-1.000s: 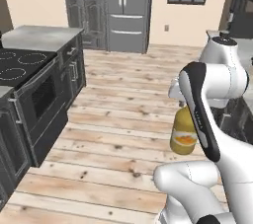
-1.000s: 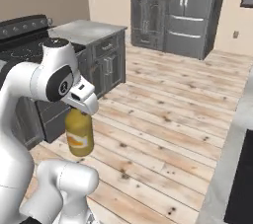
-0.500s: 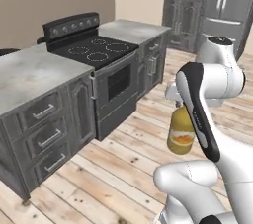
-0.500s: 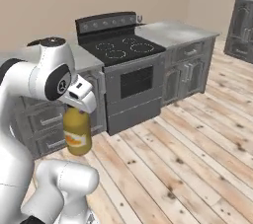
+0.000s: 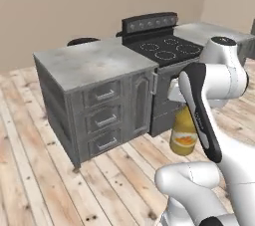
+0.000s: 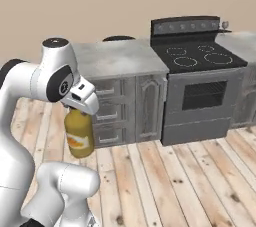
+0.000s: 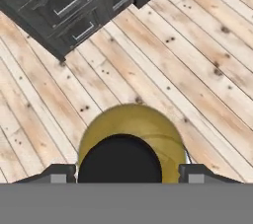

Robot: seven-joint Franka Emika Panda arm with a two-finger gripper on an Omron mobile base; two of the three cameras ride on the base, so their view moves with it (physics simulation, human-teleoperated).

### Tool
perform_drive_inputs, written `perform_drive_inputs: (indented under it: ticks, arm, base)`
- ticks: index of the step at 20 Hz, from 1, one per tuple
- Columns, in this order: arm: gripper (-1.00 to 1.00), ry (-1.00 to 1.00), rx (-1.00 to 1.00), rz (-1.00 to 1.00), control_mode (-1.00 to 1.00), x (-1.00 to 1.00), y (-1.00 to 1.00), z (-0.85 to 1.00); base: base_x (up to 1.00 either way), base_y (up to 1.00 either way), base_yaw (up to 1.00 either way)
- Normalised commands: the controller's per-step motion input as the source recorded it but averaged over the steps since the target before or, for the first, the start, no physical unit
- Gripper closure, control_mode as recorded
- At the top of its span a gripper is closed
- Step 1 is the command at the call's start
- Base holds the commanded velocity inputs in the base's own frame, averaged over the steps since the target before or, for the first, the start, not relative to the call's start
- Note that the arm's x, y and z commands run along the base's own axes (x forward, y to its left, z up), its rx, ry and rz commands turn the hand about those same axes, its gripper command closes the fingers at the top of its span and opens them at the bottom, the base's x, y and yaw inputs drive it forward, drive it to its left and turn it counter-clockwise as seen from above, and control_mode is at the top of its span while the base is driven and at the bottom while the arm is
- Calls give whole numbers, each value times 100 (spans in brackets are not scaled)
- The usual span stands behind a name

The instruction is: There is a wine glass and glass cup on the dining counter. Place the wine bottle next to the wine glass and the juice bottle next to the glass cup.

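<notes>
My gripper [image 6: 78, 109] is shut on the neck of the juice bottle [image 6: 80, 136], a squat bottle of yellow-orange liquid with an orange-white label. The bottle hangs upright above the wooden floor, close in front of the robot's body. From the left base view the juice bottle [image 5: 183, 138] shows partly behind the forearm, below the gripper [image 5: 182, 101]. Looking down the hand, the dark cap and yellow shoulders of the juice bottle [image 7: 131, 124] sit between the two fingertips of the gripper [image 7: 128, 173]. The wine glass, glass cup, wine bottle and dining counter are out of view.
A grey cabinet block with drawers and a grey stone top [image 5: 89, 60] stands ahead, with a black stove [image 5: 164, 46] joined to its right side. In the right base view the cabinet [image 6: 120, 106] and stove [image 6: 200, 56] stand against a beige wall. Plank floor [image 5: 35, 170] lies open between them and the robot.
The whole picture has swung sideways as the base turns: fridge and open floor gave way to the cabinet and stove. The bottle stays in the gripper, held the same way.
</notes>
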Motion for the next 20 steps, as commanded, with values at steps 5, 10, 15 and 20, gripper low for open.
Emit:
perform_drive_inputs:
  ticks: [5,10,15,20]
  arm:
    - [100,0,0,0,100,0,0,0]
    - [100,0,0,0,100,0,0,0]
    - [100,0,0,0,100,0,0,0]
    - [100,0,0,0,100,0,0,0]
  base:
    - [20,0,77]
    - [26,0,54]
    - [32,3,37]
    - [50,4,16]
